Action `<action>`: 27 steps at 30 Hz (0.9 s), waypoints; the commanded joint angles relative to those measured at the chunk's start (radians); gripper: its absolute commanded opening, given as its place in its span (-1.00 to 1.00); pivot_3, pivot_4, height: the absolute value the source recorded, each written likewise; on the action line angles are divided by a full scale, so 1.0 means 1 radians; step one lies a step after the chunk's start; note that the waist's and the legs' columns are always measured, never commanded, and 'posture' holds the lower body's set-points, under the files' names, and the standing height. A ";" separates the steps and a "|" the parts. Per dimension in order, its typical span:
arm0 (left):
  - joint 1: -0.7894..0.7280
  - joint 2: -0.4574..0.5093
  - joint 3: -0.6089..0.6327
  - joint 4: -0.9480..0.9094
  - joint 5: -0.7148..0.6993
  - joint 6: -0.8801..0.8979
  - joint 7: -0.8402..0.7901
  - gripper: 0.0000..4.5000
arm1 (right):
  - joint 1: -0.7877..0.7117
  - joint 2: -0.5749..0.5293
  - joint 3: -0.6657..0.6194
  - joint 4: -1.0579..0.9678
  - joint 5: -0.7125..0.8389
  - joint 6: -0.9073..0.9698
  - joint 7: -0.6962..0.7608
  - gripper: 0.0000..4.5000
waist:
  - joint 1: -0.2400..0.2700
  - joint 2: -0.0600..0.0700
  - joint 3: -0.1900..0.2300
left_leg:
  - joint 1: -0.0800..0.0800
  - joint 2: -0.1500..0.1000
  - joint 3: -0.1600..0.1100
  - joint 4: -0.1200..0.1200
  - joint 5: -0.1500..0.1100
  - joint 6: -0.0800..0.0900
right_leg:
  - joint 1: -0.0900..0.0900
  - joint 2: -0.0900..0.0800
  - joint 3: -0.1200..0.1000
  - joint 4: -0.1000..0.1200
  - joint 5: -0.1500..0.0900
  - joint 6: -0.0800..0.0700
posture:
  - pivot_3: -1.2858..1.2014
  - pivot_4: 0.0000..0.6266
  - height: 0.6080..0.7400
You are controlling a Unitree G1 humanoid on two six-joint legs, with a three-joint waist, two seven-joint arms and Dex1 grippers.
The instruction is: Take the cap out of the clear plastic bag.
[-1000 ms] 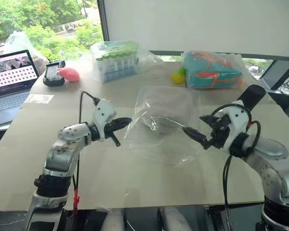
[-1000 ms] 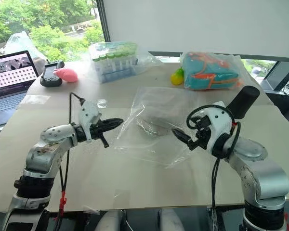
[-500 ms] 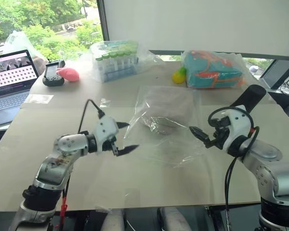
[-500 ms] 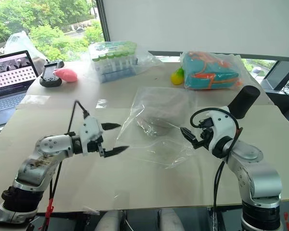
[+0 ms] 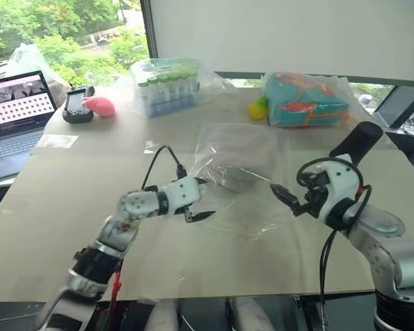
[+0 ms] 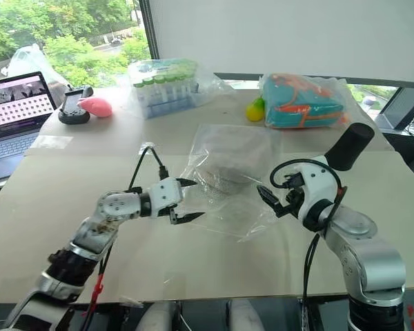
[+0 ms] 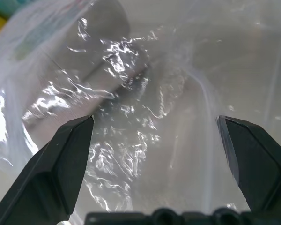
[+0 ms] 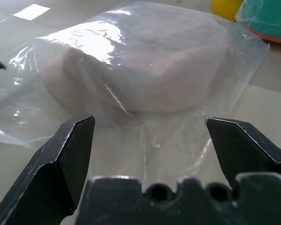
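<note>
The cap [image 8: 145, 75] lies inside the clear plastic bag [image 5: 238, 179], which rests flat on the table [image 5: 48, 207]. The left gripper [image 5: 201, 198] has its two fingers spread wide at the bag's near left edge, holding nothing. The right gripper [image 5: 284, 198] hovers just beside the bag's right edge, fingers also apart and empty, pointing toward the cap.

arms: silver-white shells, black cables | left pincer [image 5: 195, 200], right pincer [image 5: 284, 196]: black fingers
</note>
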 commanded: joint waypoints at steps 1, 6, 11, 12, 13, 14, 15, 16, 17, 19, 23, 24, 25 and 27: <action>-0.029 -0.006 -0.016 0.015 0.036 -0.043 0.003 0.99 | -0.005 -0.008 -0.021 -0.051 0.019 0.000 -0.015 1.00 | -0.002 0.000 0.000 | 0.000 0.000 0.000 0.000 0.000 0.000 | 0.000 0.000 0.000 0.000 0.000 0.000 | 0.03 -0.52 1.00; -0.038 -0.009 -0.029 0.028 0.056 -0.030 -0.010 0.52 | -0.018 -0.002 -0.020 -0.052 0.027 0.002 -0.035 1.00 | -0.001 0.000 0.000 | 0.000 0.000 0.000 0.000 0.000 0.000 | 0.000 0.000 0.000 0.000 0.000 0.000 | 0.03 -0.52 1.00; -0.041 -0.013 -0.024 0.015 0.058 -0.020 -0.012 -0.19 | 0.003 -0.027 0.000 -0.089 0.076 0.006 0.010 1.00 | -0.001 0.000 0.000 | 0.000 0.000 0.000 0.000 0.000 0.000 | 0.000 0.000 0.000 0.000 0.000 0.000 | 0.03 -0.52 1.00; -0.041 -0.014 -0.023 0.013 0.059 -0.018 -0.011 -0.34 | 0.009 -0.035 0.004 -0.098 0.087 -0.003 0.029 1.00 | -0.001 0.000 0.000 | 0.000 0.000 0.000 0.000 0.000 0.000 | 0.000 0.000 0.000 0.000 0.000 0.000 | 0.03 -0.52 1.00; -0.041 -0.014 -0.022 0.014 0.059 -0.018 -0.011 -0.49 | 0.015 -0.045 0.009 -0.104 0.095 -0.015 0.050 1.00 | -0.001 0.000 0.000 | 0.000 0.000 0.000 0.000 0.000 0.000 | 0.000 0.000 0.000 0.000 0.000 0.000 | 0.03 -0.52 1.00; -0.041 -0.015 -0.021 0.015 0.059 -0.017 -0.010 -0.67 | 0.021 -0.059 0.016 -0.108 0.108 -0.028 0.078 1.00 | -0.001 0.000 0.000 | 0.000 0.000 0.000 0.000 0.000 0.000 | 0.000 0.000 0.000 0.000 0.000 0.000 | 0.03 -0.52 1.00; -0.041 -0.016 -0.020 0.014 0.058 -0.014 -0.010 -0.82 | 0.033 -0.080 0.028 -0.116 0.124 -0.047 0.123 1.00 | -0.001 0.000 0.000 | 0.000 0.000 0.000 0.000 0.000 0.000 | 0.000 0.000 0.000 0.000 0.000 0.000 | 0.03 -0.52 1.00; -0.041 -0.017 -0.019 0.013 0.057 -0.011 -0.009 -0.94 | 0.046 -0.101 0.039 -0.124 0.140 -0.062 0.167 1.00 | -0.001 0.000 0.000 | 0.000 0.000 0.000 0.000 0.000 0.000 | 0.000 0.000 0.000 0.000 0.000 0.000 | 0.03 -0.52 1.00; -0.041 -0.019 -0.019 0.010 0.056 -0.007 -0.009 -0.98 | 0.060 -0.123 0.049 -0.128 0.156 -0.077 0.212 1.00 | -0.001 0.000 0.000 | 0.000 0.000 0.000 0.000 0.000 0.000 | 0.000 0.000 0.000 0.000 0.000 0.000 | 0.03 -0.52 1.00; -0.042 -0.020 -0.019 0.007 0.056 -0.002 -0.009 -0.98 | 0.076 -0.149 0.057 -0.127 0.169 -0.098 0.252 1.00 | 0.000 0.000 0.000 | 0.000 0.000 0.000 0.000 0.000 0.000 | 0.000 0.000 0.000 0.000 0.000 0.000 | 0.03 -0.52 1.00; -0.044 -0.014 -0.016 0.006 0.063 -0.012 -0.007 -0.98 | 0.098 -0.213 0.102 -0.103 0.141 -0.152 0.318 1.00 | 0.000 0.000 0.000 | 0.000 0.000 0.000 0.000 0.000 0.000 | 0.000 0.000 0.000 0.000 0.000 0.000 | 0.03 -0.52 1.00; -0.044 -0.013 -0.014 0.006 0.063 -0.010 -0.005 -0.98 | 0.103 -0.220 0.108 -0.100 0.143 -0.160 0.328 1.00 | 0.000 0.000 0.000 | 0.000 0.000 0.000 0.000 0.000 0.000 | 0.000 0.000 0.000 0.000 0.000 0.000 | 0.03 -0.52 1.00; -0.044 -0.013 -0.012 0.006 0.063 -0.009 -0.003 -0.98 | 0.105 -0.222 0.113 -0.098 0.143 -0.167 0.327 1.00 | 0.000 0.000 0.000 | 0.000 0.000 0.000 0.000 0.000 0.000 | 0.000 0.000 -0.001 0.000 0.000 0.000 | 0.03 -0.52 1.00; -0.046 -0.014 -0.006 0.005 0.061 -0.005 0.001 -0.98 | 0.103 -0.221 0.129 -0.094 0.136 -0.178 0.320 1.00 | 0.000 0.000 0.000 | 0.000 0.000 0.000 0.000 0.000 0.000 | 0.000 0.000 0.000 0.000 0.000 0.000 | 0.03 -0.52 1.00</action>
